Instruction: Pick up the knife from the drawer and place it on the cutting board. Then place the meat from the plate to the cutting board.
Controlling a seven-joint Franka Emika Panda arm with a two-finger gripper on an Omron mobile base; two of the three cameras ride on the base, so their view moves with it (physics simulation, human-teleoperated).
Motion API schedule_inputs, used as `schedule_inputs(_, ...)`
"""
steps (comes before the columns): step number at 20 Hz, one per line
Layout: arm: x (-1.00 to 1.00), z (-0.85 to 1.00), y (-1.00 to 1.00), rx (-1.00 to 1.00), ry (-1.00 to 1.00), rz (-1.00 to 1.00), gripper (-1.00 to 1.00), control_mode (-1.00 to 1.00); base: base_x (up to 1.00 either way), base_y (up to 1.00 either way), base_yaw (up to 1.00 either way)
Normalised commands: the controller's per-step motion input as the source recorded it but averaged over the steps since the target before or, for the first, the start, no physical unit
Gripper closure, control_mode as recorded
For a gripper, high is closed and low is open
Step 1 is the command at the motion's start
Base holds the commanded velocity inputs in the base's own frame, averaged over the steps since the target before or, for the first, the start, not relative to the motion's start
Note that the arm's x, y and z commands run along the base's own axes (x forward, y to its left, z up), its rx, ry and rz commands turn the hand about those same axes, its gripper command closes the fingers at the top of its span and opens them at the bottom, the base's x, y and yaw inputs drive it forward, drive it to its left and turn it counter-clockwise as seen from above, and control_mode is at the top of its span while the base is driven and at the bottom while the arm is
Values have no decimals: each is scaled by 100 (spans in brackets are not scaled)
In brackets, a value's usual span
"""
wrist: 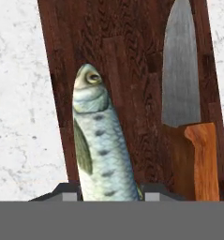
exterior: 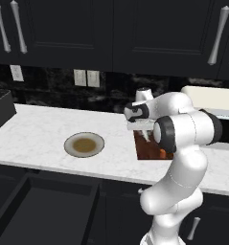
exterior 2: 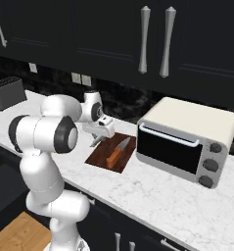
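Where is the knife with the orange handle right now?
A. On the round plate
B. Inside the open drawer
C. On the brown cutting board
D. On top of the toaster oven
C: the knife lies flat on the cutting board, next to where the gripper holds the fish over it.

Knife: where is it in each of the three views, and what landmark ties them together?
Left base view: only an orange bit of the knife peeks out at the arm's edge, on the cutting board.
Right base view: lies diagonally on the board, centre, left of the toaster oven.
Hand view: right side, blade up, handle down, beside the fish in the gripper.
Shared landmark: the cutting board.
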Motion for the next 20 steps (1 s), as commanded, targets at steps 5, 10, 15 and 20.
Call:
schedule_inputs(5, -3, -21, -30, 0, 1, -14, 100, -100, 0, 0, 0)
schedule_inputs(10, 4, 0, 0, 0, 2, 0, 100, -100, 0, 0, 0)
schedule_inputs(15, 0, 0, -8, 0, 1, 0, -100, -100, 0, 0, 0)
schedule_inputs(20, 0, 0, -14, 0, 0, 0, -100, -100, 0, 0, 0)
